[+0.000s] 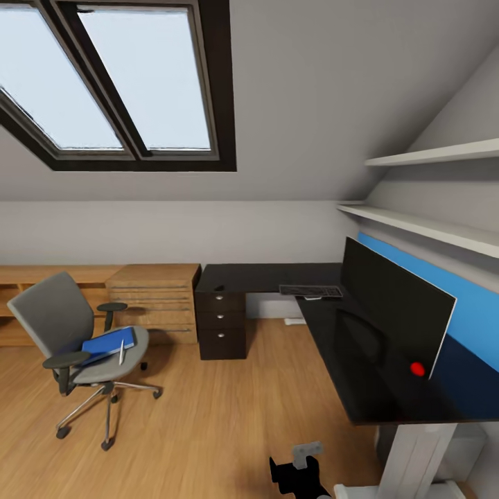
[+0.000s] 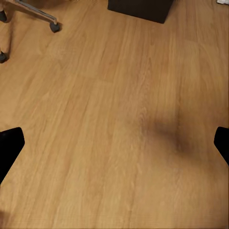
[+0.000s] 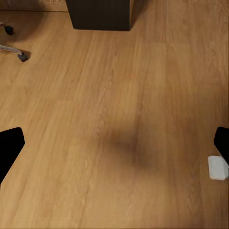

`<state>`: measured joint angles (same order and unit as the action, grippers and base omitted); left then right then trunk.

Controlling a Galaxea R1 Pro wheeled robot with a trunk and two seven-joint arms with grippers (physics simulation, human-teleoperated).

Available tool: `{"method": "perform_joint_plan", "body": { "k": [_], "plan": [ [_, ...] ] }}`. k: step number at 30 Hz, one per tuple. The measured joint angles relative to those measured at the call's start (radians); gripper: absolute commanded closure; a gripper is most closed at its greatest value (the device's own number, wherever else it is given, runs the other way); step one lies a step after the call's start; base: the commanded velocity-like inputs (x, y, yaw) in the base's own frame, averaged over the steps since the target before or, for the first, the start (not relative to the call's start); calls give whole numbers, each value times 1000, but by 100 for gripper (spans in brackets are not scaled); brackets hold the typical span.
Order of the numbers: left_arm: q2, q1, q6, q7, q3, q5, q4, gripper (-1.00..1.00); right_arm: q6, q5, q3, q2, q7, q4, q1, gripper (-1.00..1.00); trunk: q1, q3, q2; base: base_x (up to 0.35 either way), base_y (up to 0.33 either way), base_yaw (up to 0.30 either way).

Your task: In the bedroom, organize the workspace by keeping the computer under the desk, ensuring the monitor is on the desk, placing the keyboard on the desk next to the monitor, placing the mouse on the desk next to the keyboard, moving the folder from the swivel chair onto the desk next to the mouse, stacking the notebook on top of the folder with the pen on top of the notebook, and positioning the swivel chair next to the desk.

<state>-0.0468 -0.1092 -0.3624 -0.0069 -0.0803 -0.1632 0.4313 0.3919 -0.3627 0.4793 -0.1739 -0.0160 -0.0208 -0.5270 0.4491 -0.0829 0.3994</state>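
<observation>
Both the left gripper (image 2: 114,143) and right gripper (image 3: 114,143) hung wide open and empty over the bare wood floor (image 2: 114,119), while the folder (image 1: 107,343) and pen (image 1: 122,352) lay on the swivel chair (image 1: 76,346), well apart from the desk (image 1: 333,333) bearing monitor (image 1: 395,305) and keyboard (image 1: 311,291).

Bright daylight pours through the skylight (image 1: 111,83), shadows on the floor (image 1: 208,416) stay soft, and the renders look slightly blurred.

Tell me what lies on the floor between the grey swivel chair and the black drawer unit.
Bare wood plank floor, per the head view.
</observation>
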Motion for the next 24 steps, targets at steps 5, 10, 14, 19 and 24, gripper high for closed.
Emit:
{"method": "perform_joint_plan", "body": {
  "k": [5,10,14,19,24],
  "plan": [
    [0,0,0,0,1,0,-1,-100,0,1,0,0,0,0,0,-100,0,0,0,321,122,0],
    [0,0,0,0,1,0,-3,-100,0,1,0,0,1,0,0,-100,0,0,0,328,74,0],
    [-1,0,0,0,2,1,-12,-100,0,0,-1,0,1,0,0,-100,0,0,0,333,14,0],
    [-3,0,0,-2,3,2,-14,-100,0,0,-2,8,1,0,4,-100,0,0,0,334,3,0],
    [-3,0,0,-4,4,2,-16,-100,1,0,-1,12,1,0,10,-100,0,0,0,334,0,0]
  ]
}}
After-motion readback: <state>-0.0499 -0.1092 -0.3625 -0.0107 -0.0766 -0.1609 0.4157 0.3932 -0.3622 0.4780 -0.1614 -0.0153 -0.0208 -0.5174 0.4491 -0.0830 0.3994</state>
